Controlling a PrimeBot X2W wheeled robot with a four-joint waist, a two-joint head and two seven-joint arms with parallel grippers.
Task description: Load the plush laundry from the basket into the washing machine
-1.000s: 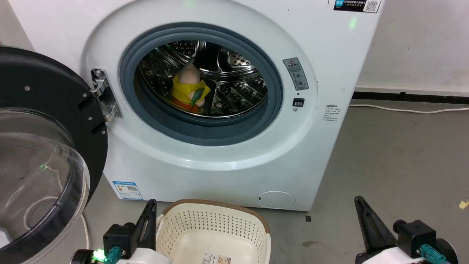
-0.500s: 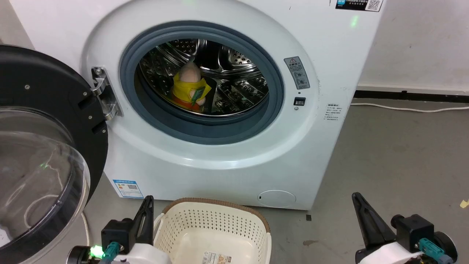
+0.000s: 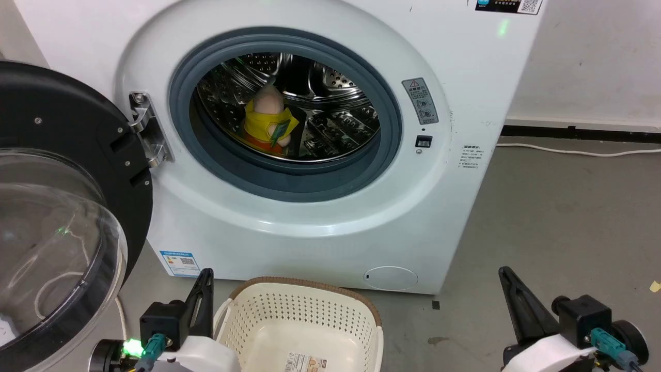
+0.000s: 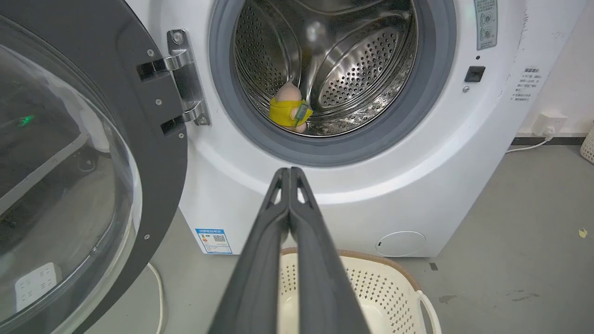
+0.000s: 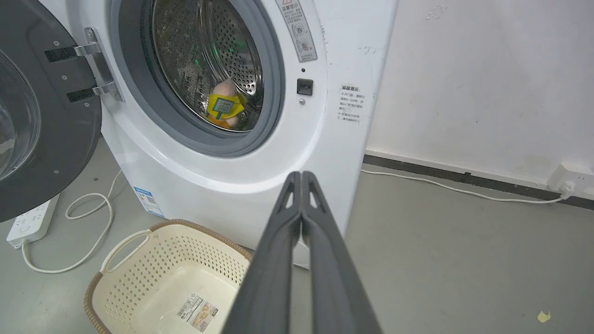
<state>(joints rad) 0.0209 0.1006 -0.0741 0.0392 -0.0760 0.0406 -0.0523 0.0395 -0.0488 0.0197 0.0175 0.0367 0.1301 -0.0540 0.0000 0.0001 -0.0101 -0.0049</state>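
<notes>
- Left wrist view: the left gripper has its fingers pressed flat together with nothing between them, the tip aimed at 12 o'clock toward the washer.
- Right wrist view: the right gripper is likewise closed tight and empty, pointing at the washer's lower front.
- Head view: the grippers sit at 7 and 5 o'clock, either side of the basket at 6.
- Over the last second the whole head picture slides a little, so the camera has moved and not the things. Both grippers keep nearly the same places and stay closed.
- I judge the loading done: the basket holds just its paper label, and both arms look parked back.
- The door stands wide at 9 o'clock; the task does not ask for it to be shut.
- The toy sits in the drum, near 8 o'clock of the opening's centre and clear of the seal.
- It looks small and soft: peach-pink head on top, yellow body, orange at the base, a greenish tag in front.
</notes>
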